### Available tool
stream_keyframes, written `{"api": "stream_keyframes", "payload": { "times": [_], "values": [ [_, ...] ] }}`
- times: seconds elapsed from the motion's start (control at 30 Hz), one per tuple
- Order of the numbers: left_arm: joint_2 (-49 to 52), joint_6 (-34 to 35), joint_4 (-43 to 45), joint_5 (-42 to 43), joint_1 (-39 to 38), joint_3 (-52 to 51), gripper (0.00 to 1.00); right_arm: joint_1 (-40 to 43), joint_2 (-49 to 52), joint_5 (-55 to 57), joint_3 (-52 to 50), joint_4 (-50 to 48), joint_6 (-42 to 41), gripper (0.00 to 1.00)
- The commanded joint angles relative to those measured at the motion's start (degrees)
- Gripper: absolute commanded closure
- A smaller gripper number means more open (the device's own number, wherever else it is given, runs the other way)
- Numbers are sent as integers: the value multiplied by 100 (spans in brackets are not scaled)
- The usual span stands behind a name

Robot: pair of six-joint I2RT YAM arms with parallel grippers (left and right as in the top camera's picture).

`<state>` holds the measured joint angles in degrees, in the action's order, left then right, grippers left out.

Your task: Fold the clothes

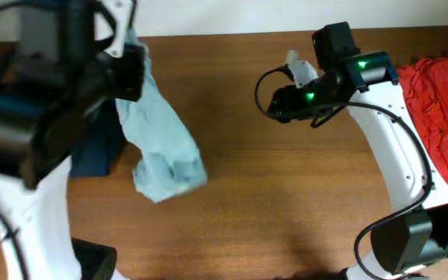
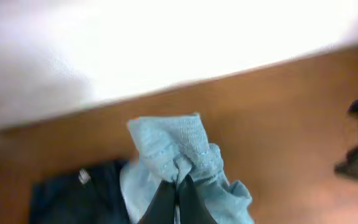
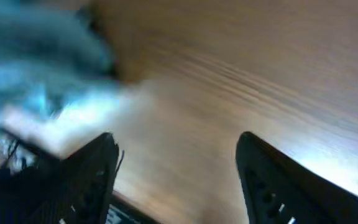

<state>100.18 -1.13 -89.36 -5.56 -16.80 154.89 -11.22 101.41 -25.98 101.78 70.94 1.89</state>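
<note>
A light blue garment [image 1: 162, 148] hangs from my left gripper [image 1: 131, 66] at the left of the table, its lower end in the air above the wood. In the left wrist view my left gripper [image 2: 178, 186] is shut on the light blue garment [image 2: 179, 152]. A dark navy garment [image 1: 96, 152] lies under and left of it, and also shows in the left wrist view [image 2: 73, 193]. My right gripper [image 1: 274, 101] is open and empty above the table's middle back; in the right wrist view [image 3: 176, 155] only wood lies between its fingers.
A pile of red clothes [image 1: 442, 101] lies at the right edge of the table. The wooden table [image 1: 286, 202] stretches between the two arms. A white wall runs along the back edge.
</note>
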Motion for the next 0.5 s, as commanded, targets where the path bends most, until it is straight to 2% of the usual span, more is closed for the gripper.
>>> {"api": "stream_keyframes", "payload": {
  "times": [0.0, 0.1, 0.4, 0.47],
  "values": [
    [31, -549, 179, 22, 57, 391, 100, -229, -157, -1252, 7, -140, 1185, 37],
    [31, -627, 387, 343, 57, 420, 99, -507, -157, -1329, 7, -437, 1274, 35],
    [31, -625, 737, 341, 57, 422, 99, -1394, -157, -1340, 7, -1331, 1266, 33],
    [26, -625, 778, 337, 57, 422, 100, -1510, -157, -1023, 7, -1600, 966, 28]
  ]
}}
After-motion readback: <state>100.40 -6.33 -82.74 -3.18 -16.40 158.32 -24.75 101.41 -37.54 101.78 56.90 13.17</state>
